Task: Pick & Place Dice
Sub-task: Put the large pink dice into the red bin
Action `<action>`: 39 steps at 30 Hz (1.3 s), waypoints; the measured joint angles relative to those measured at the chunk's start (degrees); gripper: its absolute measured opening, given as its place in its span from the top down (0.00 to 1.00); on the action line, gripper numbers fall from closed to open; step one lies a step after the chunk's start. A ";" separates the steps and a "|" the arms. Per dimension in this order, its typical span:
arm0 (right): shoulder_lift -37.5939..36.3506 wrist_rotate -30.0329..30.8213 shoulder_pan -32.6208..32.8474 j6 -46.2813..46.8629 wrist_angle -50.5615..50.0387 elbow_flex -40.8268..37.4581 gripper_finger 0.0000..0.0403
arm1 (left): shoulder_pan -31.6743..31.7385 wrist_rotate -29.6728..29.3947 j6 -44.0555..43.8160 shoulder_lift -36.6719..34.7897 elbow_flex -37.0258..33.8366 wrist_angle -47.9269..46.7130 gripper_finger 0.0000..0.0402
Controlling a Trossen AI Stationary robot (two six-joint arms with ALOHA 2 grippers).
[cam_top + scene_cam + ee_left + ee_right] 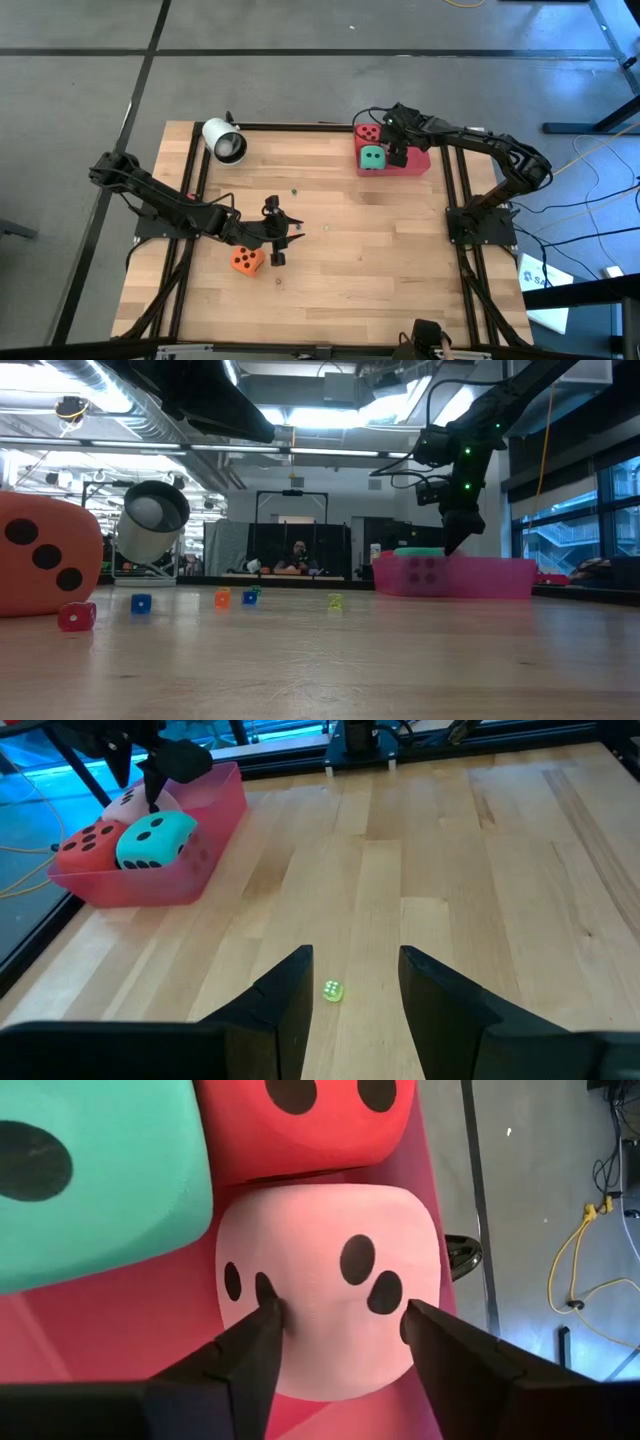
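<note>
The right gripper sits over the red tray at the far right part of the wooden table. In the right wrist view its fingers stand apart over the pink die, inside its edges; whether they press it cannot be told. The pink die lies in the tray, touching the red die and the green die, so three of the four dice are in the tray. In the high view the green die lies just in front of the red die, and the gripper covers the pink one. The orange die lies on the table near the front left, just beside the left gripper, not held. The left gripper hangs high over bare wood with its fingers apart and nothing between them; a tiny yellow-green die lies on the table beyond the fingertips. A white cylinder lies on its side at the far left corner. The low view shows several more tiny coloured dice scattered on the table, and a person seated in the room beyond.
</note>
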 joint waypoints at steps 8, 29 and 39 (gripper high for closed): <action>-2.05 0.18 0.61 -0.19 -0.27 0.00 0.47 | 0.00 0.00 0.11 0.00 0.00 0.00 0.64; -7.61 -4.29 4.26 5.57 -9.46 0.00 0.79 | -0.02 -0.02 0.37 0.00 0.00 -0.02 0.64; -3.93 -5.28 4.24 5.61 -9.26 0.02 0.98 | -0.02 0.11 0.52 0.00 0.00 -0.02 0.64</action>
